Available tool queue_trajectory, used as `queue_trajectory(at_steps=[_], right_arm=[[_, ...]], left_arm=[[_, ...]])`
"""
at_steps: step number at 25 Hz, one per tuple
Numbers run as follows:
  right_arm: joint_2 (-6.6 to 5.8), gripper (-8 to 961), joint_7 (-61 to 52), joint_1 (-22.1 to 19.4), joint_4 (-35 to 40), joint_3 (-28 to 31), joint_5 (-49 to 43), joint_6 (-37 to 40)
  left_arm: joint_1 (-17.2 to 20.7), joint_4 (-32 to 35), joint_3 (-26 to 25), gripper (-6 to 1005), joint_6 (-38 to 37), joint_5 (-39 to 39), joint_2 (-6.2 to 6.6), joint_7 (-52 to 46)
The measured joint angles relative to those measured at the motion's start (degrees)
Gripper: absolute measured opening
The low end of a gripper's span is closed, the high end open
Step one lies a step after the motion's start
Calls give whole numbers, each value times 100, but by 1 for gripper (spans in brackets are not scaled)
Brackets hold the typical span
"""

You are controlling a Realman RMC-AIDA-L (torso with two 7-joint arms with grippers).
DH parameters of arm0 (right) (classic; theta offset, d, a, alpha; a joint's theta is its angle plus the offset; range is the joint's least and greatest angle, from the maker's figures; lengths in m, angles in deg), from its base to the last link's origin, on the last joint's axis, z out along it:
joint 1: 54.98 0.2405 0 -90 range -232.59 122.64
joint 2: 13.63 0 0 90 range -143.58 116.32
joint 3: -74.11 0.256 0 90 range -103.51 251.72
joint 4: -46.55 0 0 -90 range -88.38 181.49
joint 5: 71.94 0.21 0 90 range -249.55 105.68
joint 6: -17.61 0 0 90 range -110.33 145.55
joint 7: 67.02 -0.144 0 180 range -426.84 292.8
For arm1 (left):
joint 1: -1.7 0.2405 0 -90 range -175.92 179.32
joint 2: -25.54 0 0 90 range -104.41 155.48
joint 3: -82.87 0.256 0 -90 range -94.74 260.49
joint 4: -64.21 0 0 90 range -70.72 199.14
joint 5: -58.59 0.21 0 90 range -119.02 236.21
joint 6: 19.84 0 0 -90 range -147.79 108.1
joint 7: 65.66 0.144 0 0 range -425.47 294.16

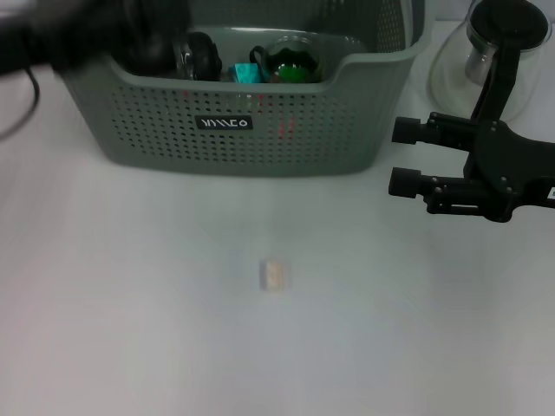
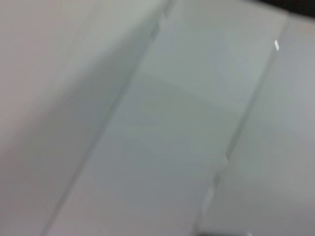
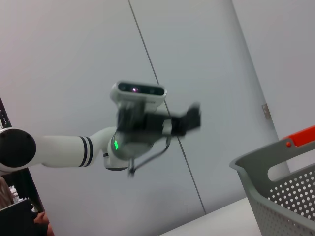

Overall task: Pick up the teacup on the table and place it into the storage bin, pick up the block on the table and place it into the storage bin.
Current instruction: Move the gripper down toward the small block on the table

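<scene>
The grey-green storage bin (image 1: pixel 260 130) stands at the back centre of the table, and its corner (image 3: pixel 275 196) shows in the right wrist view. Inside it lie a glass teacup (image 1: pixel 293 59) with something dark green in it and a teal block (image 1: pixel 245 74). My left arm (image 1: pixel 104 30) is a dark blur over the bin's left rear. Its gripper (image 3: pixel 189 119) appears smeared in the right wrist view. My right gripper (image 1: pixel 404 156) hovers open and empty to the right of the bin, fingers pointing left.
A small pale beige piece (image 1: pixel 276 276) lies on the white table in front of the bin. A glass pot with a dark lid (image 1: pixel 490 48) stands at the back right, behind my right arm. The left wrist view shows only grey wall panels.
</scene>
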Motion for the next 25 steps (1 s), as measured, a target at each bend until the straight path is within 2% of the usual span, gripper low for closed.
queue_trajectory(at_steps=[5,10,12,15,17,23,25], right_arm=[[-15,851,-1,-19,4,-3,0,6],[-24,851,-26,-46,4,-3,0,39],[-34,851,-32,-51,4,-3,0,69],[-41,851,-38,-53,4,-3,0,99],[-42,851,-40,-54,4,-3,0,100],[-53,850,-59,-54,4,-3,0,100],[-53,850,-60,-55,4,-3,0,100]], left_arm=[[224,476,581,753,-220,921,-73,518],[320,1173,1058,753,-187,1838,-263,452],[308,1513,1160,752,-123,2283,-379,285],[257,2111,1199,752,-51,3052,-632,6],[225,2623,1202,752,-40,3590,-858,-105],[98,3236,1254,752,10,4324,-1208,-148],[60,3276,1269,752,21,4443,-1255,-148]])
